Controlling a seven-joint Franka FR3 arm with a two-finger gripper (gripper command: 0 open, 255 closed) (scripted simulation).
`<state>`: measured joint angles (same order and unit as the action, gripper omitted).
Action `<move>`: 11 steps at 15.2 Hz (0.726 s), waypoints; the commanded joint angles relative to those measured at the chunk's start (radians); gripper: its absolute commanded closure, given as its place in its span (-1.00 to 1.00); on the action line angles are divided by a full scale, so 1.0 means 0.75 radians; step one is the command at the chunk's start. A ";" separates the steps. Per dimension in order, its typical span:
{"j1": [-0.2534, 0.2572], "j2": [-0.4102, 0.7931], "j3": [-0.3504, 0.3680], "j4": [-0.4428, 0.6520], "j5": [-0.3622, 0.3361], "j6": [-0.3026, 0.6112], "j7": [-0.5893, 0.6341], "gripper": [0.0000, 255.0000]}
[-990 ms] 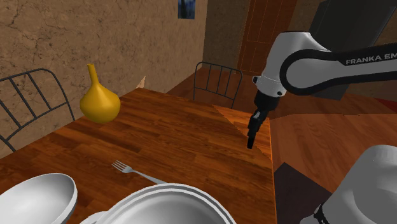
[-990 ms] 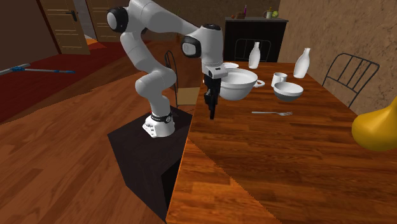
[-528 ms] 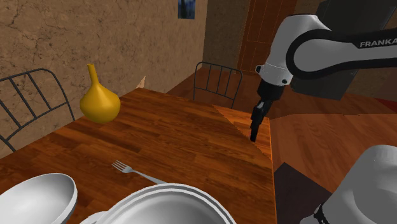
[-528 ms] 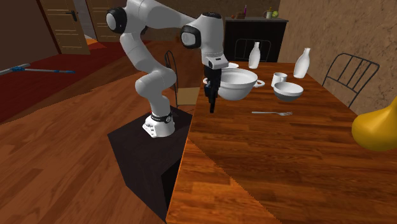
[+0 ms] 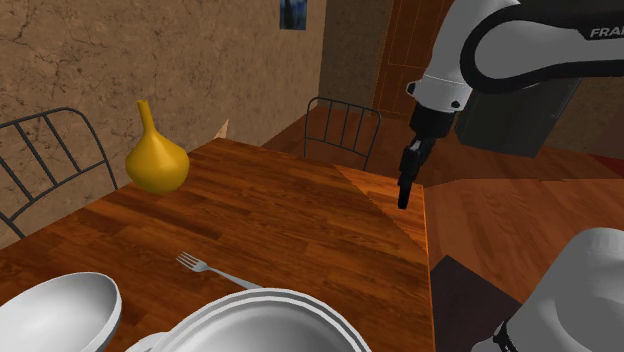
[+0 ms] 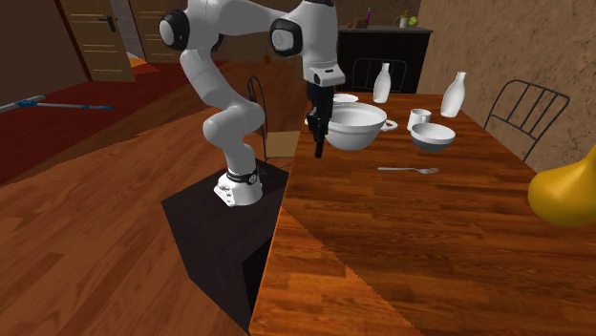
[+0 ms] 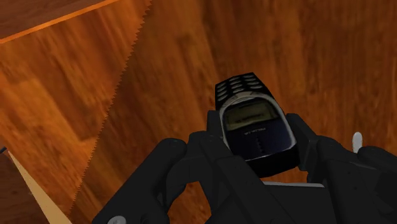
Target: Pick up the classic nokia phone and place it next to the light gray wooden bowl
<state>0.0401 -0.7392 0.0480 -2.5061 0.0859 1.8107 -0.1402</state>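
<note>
Tabletop (image 5: 280, 210) below phone (image 7: 254, 127) in hand (image 5: 405, 187)

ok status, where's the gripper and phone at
gripper shut on phone. held in the air over the table edge. fork flat on the table, likely no obstacle.

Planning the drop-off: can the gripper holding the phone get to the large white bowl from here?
Likely yes. The gripper, shut on the Nokia phone, hangs above the table's edge; only bare wood lies between it and the large white bowl, with the fork off to one side.
</note>
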 commanded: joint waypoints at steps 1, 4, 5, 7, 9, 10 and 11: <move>-0.001 -0.003 -0.003 0.017 -0.002 -0.020 -0.001 1.00; 0.034 0.073 0.080 0.068 0.045 0.011 0.089 1.00; 0.045 0.100 0.107 0.088 0.058 0.021 0.119 1.00; 0.063 0.159 0.160 0.133 0.081 0.041 0.178 1.00; 0.079 0.222 0.212 0.183 0.098 0.060 0.238 1.00; 0.085 0.255 0.238 0.211 0.104 0.069 0.267 1.00; 0.091 0.289 0.263 0.239 0.109 0.078 0.297 1.00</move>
<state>0.1021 -0.5468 0.2233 -2.3454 0.1613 1.8601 0.0563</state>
